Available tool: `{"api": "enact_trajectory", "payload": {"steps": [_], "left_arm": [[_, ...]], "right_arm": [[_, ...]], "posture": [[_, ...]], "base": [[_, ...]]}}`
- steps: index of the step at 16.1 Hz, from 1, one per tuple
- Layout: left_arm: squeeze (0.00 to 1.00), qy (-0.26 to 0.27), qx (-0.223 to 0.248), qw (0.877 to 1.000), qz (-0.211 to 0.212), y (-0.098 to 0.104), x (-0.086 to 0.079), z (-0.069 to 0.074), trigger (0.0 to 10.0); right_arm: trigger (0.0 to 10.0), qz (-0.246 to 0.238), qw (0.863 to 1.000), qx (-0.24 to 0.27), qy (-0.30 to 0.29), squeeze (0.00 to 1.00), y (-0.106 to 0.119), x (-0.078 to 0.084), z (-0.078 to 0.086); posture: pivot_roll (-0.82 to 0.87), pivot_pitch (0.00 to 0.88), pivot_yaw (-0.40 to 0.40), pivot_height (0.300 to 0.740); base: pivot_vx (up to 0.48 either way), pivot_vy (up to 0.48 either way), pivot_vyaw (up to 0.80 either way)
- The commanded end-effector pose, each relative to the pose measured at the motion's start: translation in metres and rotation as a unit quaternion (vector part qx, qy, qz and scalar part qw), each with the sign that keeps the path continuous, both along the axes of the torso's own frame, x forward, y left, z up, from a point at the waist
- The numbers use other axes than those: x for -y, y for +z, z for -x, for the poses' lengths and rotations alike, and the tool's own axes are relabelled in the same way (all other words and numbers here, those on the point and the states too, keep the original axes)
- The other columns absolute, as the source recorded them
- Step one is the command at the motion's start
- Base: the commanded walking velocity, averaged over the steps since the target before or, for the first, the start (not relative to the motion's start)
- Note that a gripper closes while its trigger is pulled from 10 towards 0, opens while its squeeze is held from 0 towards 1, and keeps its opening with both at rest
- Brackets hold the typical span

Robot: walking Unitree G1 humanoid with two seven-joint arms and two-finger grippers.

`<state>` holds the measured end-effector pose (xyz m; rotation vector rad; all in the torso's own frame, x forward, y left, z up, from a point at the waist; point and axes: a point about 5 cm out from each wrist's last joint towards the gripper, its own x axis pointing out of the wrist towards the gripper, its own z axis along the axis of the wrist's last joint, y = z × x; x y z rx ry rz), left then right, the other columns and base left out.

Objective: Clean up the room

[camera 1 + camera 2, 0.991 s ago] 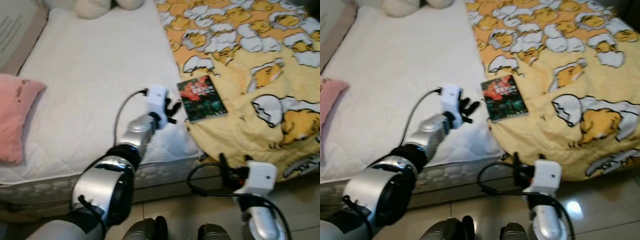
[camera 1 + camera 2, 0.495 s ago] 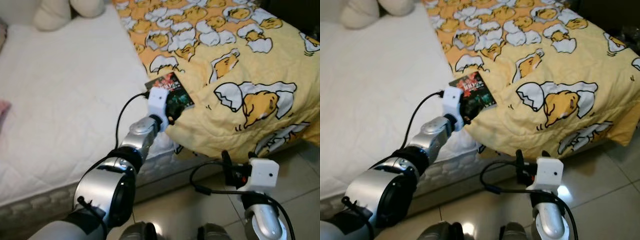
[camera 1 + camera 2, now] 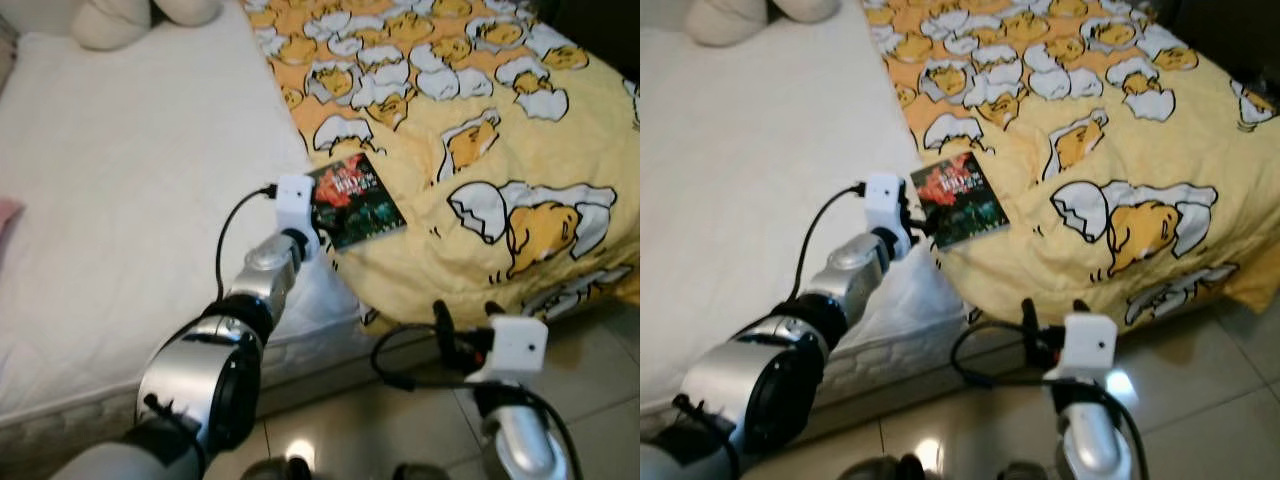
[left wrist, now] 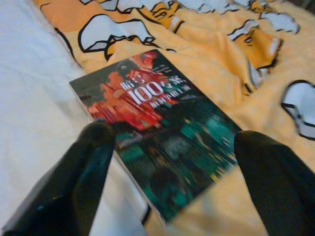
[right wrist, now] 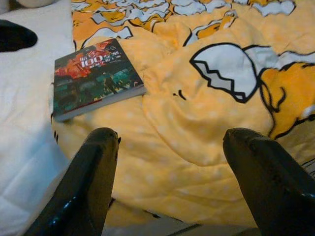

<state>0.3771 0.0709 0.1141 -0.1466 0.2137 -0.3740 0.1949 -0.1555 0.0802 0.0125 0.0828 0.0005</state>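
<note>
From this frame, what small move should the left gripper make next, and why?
Probably ease the left gripper forward a little and close on the near edge of the dark paperback book with the red cover art. Its black fingers are open and straddle that edge, and the book lies flat on the yellow egg-print blanket, not yet gripped. The right gripper is held about as high as the left, by the bed's edge.

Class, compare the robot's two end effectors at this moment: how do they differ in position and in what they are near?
The left end effector is raised over the bed, its fingers straddling the book; the right end effector is held about as high by the bed's front edge, above the floor. The left is right at the book; the right faces the yellow blanket, farther off. Both are open and hold nothing.
</note>
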Motion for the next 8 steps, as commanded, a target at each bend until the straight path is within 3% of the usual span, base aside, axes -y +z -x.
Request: {"api": "enact_trajectory", "payload": {"steps": [1, 5, 6, 8], "left_arm": [[1.00, -0.004, 0.002, 1.000, 0.001, 0.002, 0.006, 0.000, 10.0], [1.00, -0.033, 0.008, 0.999, -0.001, 0.004, 0.015, 0.001, 10.0], [0.00, -0.035, -0.002, 0.999, 0.007, 0.003, 0.016, 0.002, 10.0], [0.00, -0.010, -0.032, 0.999, 0.033, -0.003, 0.013, 0.003, 10.0]], "right_arm": [[10.0, 0.002, 1.000, -0.007, -0.003, 0.11, -0.001, 0.002, 0.003], [10.0, 0.000, 1.000, -0.008, -0.004, 0.12, -0.001, 0.001, 0.006], [10.0, -0.001, 1.000, -0.009, -0.005, 0.12, -0.001, 0.000, 0.007], [10.0, -0.005, 1.000, -0.012, -0.002, 0.12, -0.001, -0.002, 0.011]], "posture": [[-0.17, 0.136, 0.107, 0.740], [-0.17, 0.148, 0.111, 0.740], [-0.17, 0.155, 0.113, 0.740], [-0.18, 0.177, 0.110, 0.740]], "base": [[0.480, 0.000, 0.00], [0.480, 0.000, 0.00], [0.416, 0.000, 0.00], [0.000, 0.000, 0.00]]}}
